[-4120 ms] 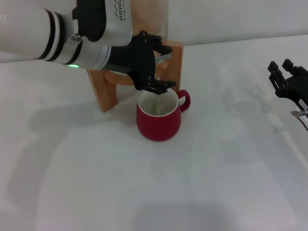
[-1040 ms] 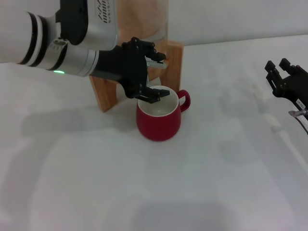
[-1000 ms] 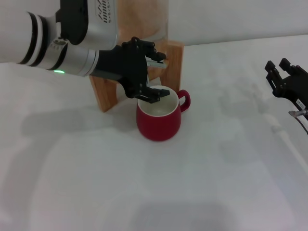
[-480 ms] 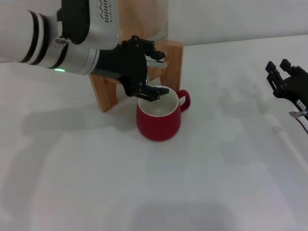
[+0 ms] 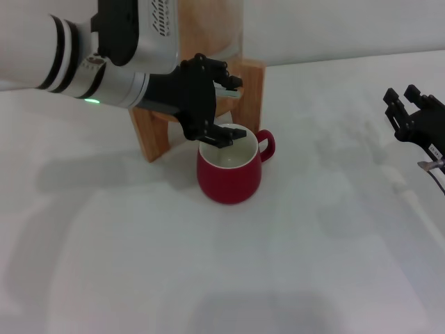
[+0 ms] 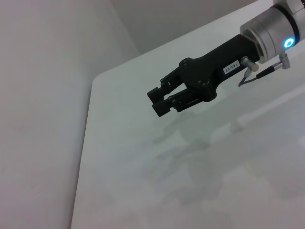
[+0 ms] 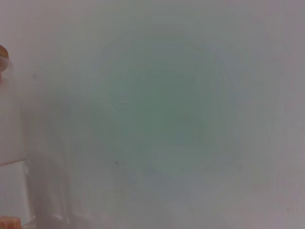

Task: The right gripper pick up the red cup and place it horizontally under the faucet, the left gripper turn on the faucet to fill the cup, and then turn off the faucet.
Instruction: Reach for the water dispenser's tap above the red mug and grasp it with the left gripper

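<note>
1. The red cup (image 5: 229, 172) stands upright on the white table (image 5: 278, 264), centre of the head view. It is just in front of the wooden stand (image 5: 149, 136), handle toward the right of the frame.
2. The left gripper (image 5: 212, 111) is at upper centre of the frame, directly over the cup's back rim. Its fingers are spread around the faucet (image 5: 228, 88), of which only a chrome sliver shows between them. You cannot tell from here whether they actually press the lever.
3. The right gripper (image 5: 415, 115) is parked at the right edge of the frame, well apart from the cup. It holds nothing, fingers parted a little; the left wrist view agrees.
4. Judgement: you are working the lever. Whether water flows cannot be made out.
5. Move the lever slowly and steadily. Keep the lower fingers clear of the cup rim so that you do not shift the cup off the spout line.
6. Watch the level inside the cup, and close the tap before it nears the rim.
</note>
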You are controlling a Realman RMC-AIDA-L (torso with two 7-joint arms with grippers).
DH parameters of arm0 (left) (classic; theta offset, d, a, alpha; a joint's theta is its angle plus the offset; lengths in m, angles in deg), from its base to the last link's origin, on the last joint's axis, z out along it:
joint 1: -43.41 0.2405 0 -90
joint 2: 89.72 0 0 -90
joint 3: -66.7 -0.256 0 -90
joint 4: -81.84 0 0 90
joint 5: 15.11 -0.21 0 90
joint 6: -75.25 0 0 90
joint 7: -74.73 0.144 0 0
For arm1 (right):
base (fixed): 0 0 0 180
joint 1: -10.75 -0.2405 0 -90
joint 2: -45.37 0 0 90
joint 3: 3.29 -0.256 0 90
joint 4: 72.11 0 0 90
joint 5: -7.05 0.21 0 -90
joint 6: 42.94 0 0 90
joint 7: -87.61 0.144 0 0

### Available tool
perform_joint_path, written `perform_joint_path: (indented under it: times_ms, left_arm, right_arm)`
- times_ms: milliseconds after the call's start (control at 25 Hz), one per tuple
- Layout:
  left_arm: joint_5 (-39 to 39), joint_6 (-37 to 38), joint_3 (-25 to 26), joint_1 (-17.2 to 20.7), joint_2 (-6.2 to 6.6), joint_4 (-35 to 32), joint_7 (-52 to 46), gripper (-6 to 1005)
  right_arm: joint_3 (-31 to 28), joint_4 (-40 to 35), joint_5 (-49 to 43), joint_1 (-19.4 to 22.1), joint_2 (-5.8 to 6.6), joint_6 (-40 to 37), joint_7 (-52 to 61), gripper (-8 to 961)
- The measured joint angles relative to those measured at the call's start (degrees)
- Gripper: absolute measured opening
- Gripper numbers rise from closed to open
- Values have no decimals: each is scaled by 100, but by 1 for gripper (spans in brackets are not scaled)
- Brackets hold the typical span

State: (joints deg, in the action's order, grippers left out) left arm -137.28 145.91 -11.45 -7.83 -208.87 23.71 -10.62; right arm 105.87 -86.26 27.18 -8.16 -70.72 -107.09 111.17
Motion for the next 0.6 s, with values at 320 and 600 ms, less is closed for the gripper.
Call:
perform_joint_path:
  times_ms: [320,600]
  left_arm:
    - [16,-34,-10,-120,-12,132,70,786]
    - [28,-35,-32,-127,-12,136,78,785]
  right_arm:
    - [0,0,0,2,-2,-1,0,381]
    - [0,0,11,-6,3,-1,0,381]
